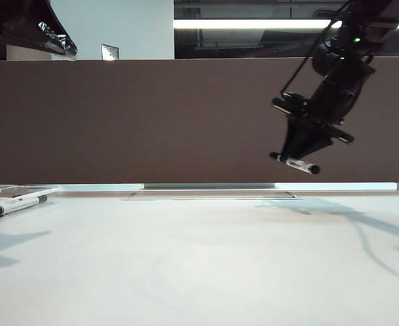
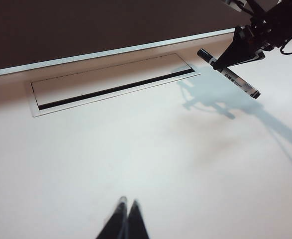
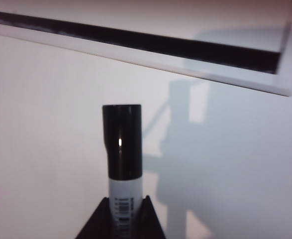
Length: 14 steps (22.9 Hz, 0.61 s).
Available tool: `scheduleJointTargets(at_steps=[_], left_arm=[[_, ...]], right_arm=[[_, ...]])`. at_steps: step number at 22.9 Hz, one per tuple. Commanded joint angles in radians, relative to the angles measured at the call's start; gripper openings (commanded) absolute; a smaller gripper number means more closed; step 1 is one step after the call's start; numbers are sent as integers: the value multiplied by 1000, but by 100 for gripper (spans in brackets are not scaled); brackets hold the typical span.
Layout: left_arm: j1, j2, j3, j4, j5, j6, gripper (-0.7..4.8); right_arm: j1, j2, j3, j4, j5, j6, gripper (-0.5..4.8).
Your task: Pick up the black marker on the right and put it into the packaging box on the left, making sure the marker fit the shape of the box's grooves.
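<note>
A: A brown partition runs behind a pale counter point(image 1: 199, 265), with a long cable slot point(image 2: 111, 87) set into it near the back edge.

B: Where's the black marker point(image 1: 300, 164)?

A: In the air, at the right of the exterior view, well above the counter. The right tool point(image 1: 296, 160) is clamped on its white barrel, with a black end sticking out to either side. Its long axis lies close to level there, tilted slightly down to the right. In the right wrist view the black cap point(image 3: 122, 142) juts straight out beyond the tool's two dark tips.

B: And the packaging box point(image 1: 12, 191)?

A: At the far left edge of the exterior view, flat on the counter, a clear tray with thin rims. Other markers point(image 1: 15, 204) lie in or just beside it; I cannot tell which. They run roughly left to right, rising a little toward the right.

B: So the carry goes which way?

A: Leftward across the whole counter and down. The box is well apart from the held marker. I judge that the marker's axis must match the groove before lowering.

B: The left tool point(image 2: 126, 219)?

A: Pinched closed and empty, its tips over bare counter in the left wrist view. That arm sits on the box's side, though the right one holds the marker.
</note>
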Motion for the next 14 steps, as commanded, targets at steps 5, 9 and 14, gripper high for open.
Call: scheduleJointTargets(at_steps=[5,9,14], left_arm=[[0,1,-28,59,3,-5,-5],[0,1,-28,76,3,-19,-5],[0,1,-28,79,3,-19,-6]], right_arm=[[64,-54,-3,33,-33,6,-4],[92,-90,-11,102,-29,4,-4],[93,-120,-68,200,-33,11,-4]])
